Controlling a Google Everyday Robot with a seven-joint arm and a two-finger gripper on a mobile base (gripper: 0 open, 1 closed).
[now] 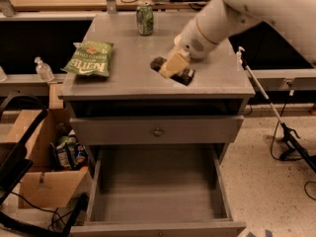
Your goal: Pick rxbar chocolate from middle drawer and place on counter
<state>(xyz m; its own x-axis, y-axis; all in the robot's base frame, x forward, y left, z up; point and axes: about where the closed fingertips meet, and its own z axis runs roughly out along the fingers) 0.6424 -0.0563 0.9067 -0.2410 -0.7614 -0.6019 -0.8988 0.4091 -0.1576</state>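
My gripper [173, 65], on the white arm coming in from the upper right, is low over the middle of the counter [123, 83]. Its tan fingers [174, 63] are shut on the rxbar chocolate [186, 76], whose black ends stick out on both sides. I cannot tell whether the bar touches the counter. The middle drawer [158, 191] stands pulled open below, and its grey floor is bare.
A green chip bag [89, 58] lies on the counter's left side and a green can [144, 19] stands at its back. A closed drawer front with a round knob [158, 131] is above the open drawer. Cardboard boxes [44, 181] stand left and a thin pole [266, 102] leans right.
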